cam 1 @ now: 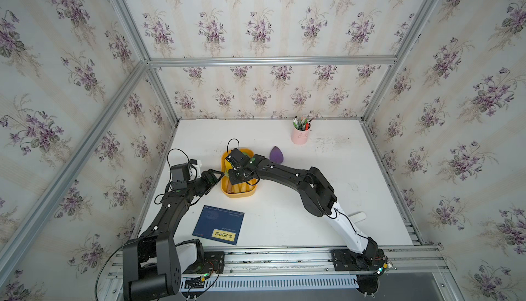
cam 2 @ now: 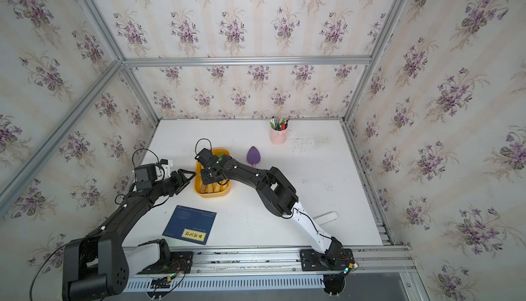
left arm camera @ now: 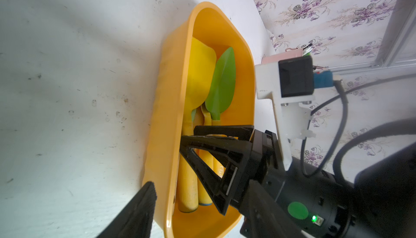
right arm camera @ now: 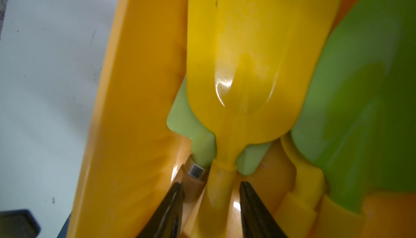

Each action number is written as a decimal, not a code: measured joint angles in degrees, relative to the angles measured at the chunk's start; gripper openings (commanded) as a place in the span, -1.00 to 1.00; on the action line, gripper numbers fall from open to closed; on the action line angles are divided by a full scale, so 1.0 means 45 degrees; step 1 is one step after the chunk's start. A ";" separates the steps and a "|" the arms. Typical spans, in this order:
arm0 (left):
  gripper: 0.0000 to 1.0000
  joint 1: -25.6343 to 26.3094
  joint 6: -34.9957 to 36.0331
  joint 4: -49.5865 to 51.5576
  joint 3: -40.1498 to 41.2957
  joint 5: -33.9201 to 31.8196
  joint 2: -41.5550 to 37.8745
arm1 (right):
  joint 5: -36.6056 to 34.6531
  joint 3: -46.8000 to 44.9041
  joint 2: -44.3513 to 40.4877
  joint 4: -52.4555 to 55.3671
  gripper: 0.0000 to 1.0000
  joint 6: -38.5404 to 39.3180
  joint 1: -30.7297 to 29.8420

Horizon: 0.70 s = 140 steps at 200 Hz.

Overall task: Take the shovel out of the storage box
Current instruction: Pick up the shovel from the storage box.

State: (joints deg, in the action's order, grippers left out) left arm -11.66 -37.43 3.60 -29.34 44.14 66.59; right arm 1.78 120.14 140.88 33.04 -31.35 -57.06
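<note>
The storage box [cam 1: 227, 192], a shallow yellow-orange tub, stands left of the table's middle and shows in both top views [cam 2: 199, 190]. Inside lie several toy shovels, among them a yellow shovel [right arm camera: 247, 56] and a green leaf-shaped one [left arm camera: 221, 83]. My right gripper [right arm camera: 211, 191] reaches down into the box, open, its fingers on either side of the yellow shovel's neck with a gap each side. My left gripper [left arm camera: 201, 182] is open at the box's left side [cam 1: 217, 175]. One of its fingers [left arm camera: 144, 203] is outside the box wall [left arm camera: 166, 135].
A purple shovel [cam 1: 276, 155] lies on the table just right of the box. A pink pen cup [cam 1: 299, 135] stands at the back. A blue book [cam 1: 219, 225] lies in front of the box, and a white flat piece [cam 1: 357, 217] sits behind the right arm.
</note>
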 measured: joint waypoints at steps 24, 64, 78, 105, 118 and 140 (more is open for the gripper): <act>0.32 0.0000 0.0005 0.0005 0.0005 0.0044 -0.0049 | 0.0000 0.0073 0.0092 -0.0049 -0.26 -0.0029 0.0063; 0.32 0.0000 0.0049 0.0005 0.0005 0.0092 -0.0078 | 0.0092 0.0155 0.0350 0.0058 -0.53 -0.0102 0.0180; 0.32 0.0000 0.0087 0.0005 0.0005 0.0102 -0.0078 | 0.0097 0.0165 0.0355 0.0083 -0.60 -0.0291 0.0170; 0.32 0.0005 0.0087 0.0005 0.0005 0.0126 -0.0078 | 0.0175 0.0170 0.0350 0.0049 -0.69 -0.0277 0.0170; 0.32 0.0010 0.0087 0.0005 -0.0005 0.0131 -0.0078 | 0.0175 0.0165 0.0316 0.0063 -0.71 -0.0277 0.0170; 0.32 0.0015 0.0073 -0.0010 -0.0073 0.0214 -0.0078 | 0.0136 0.0155 0.0053 0.0204 -0.75 -0.0282 0.0170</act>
State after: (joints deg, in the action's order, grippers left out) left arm -11.60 -37.10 3.55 -29.67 45.10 66.24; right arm 2.39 120.84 141.12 33.95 -32.62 -56.29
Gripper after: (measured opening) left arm 0.660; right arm 0.216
